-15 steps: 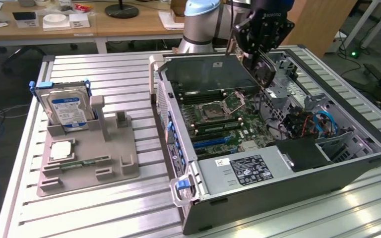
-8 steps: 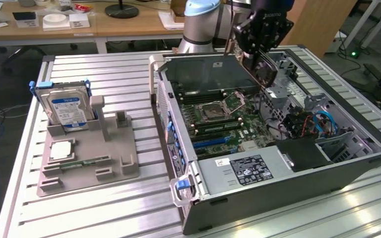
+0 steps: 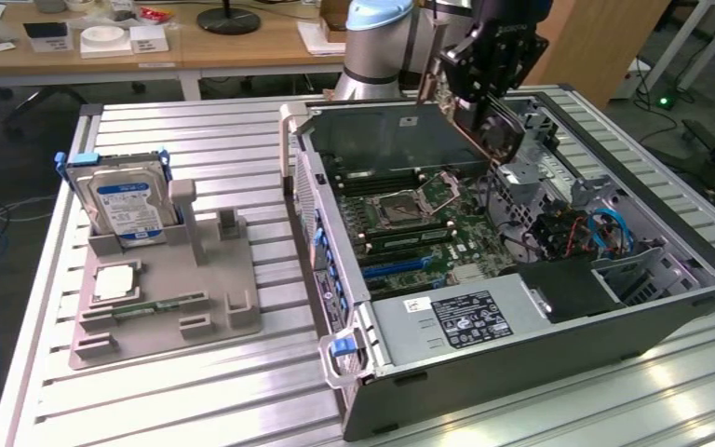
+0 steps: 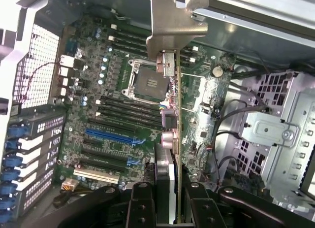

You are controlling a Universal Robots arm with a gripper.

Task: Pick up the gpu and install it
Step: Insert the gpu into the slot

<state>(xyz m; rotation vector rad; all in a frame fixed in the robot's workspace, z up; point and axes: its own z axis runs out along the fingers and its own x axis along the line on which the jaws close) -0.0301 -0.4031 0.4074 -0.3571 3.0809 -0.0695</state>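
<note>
Slatted table [image 3: 209,391], open case [image 3: 519,363], fingers [image 4: 140,206] clamping gpu [image 4: 172,105] edge-on above motherboard [image 4: 113,114]

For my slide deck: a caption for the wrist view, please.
Hand holding the gpu edge-on above the motherboard.

Open case [image 3: 525,372], cables [image 4: 235,114] beside gpu [image 4: 172,105]

Wooden desk [image 3: 246,47], ribbed metal table [image 3: 209,130]
</note>
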